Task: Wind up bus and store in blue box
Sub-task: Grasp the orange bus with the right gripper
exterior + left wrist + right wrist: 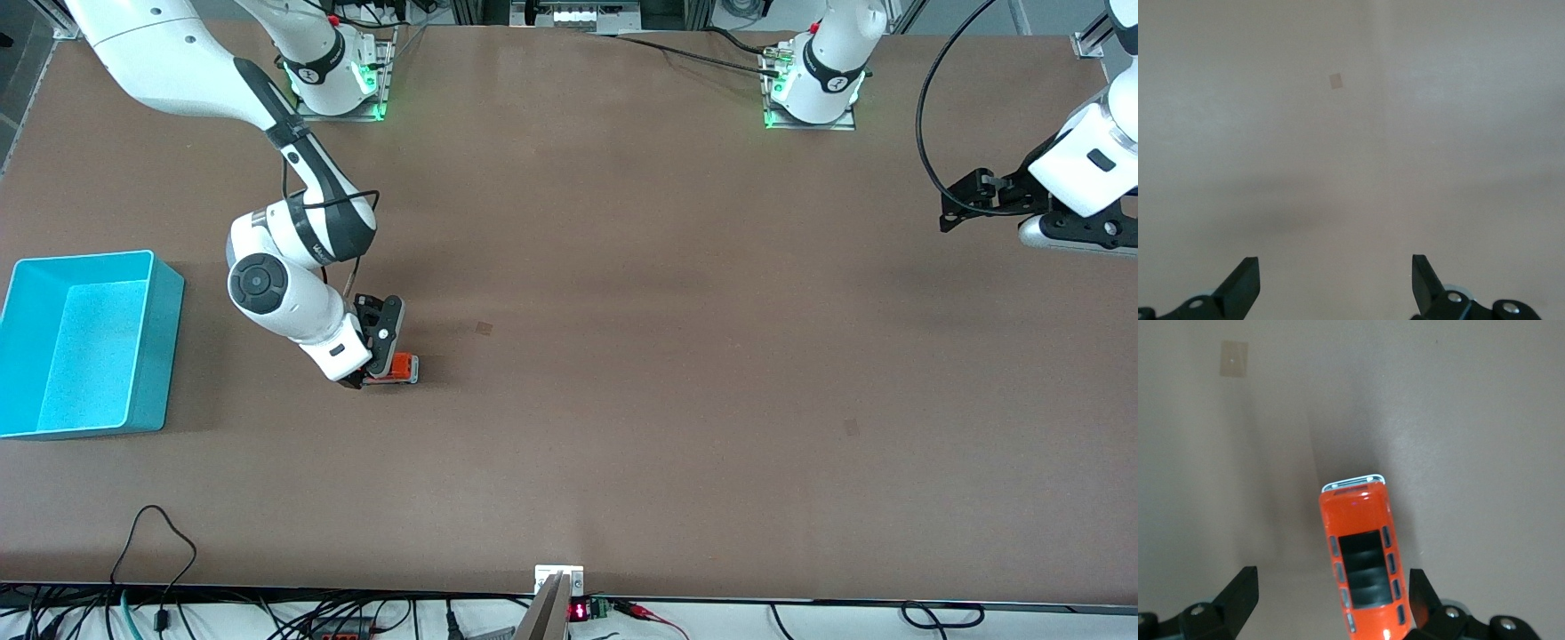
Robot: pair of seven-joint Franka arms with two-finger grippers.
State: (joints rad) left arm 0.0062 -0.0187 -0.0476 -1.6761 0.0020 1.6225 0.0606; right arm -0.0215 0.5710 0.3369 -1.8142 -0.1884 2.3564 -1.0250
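Observation:
The small orange bus (402, 366) stands on the brown table, toward the right arm's end. My right gripper (366, 378) is above it and open. In the right wrist view the bus (1363, 553) with its black roof panel lies between the fingers of the right gripper (1333, 597), close to one finger (1423, 595) and apart from the other. The blue box (160, 356) sits at the right arm's end of the table, beside the bus, with nothing in it. My left gripper (956, 206) waits, open, over bare table at the left arm's end; the left wrist view shows the left gripper (1335, 287) holding nothing.
A small pale patch (484, 328) marks the table a little farther from the front camera than the bus. Cables and a small device (558, 587) line the table's near edge. The arm bases stand along the edge farthest from the front camera.

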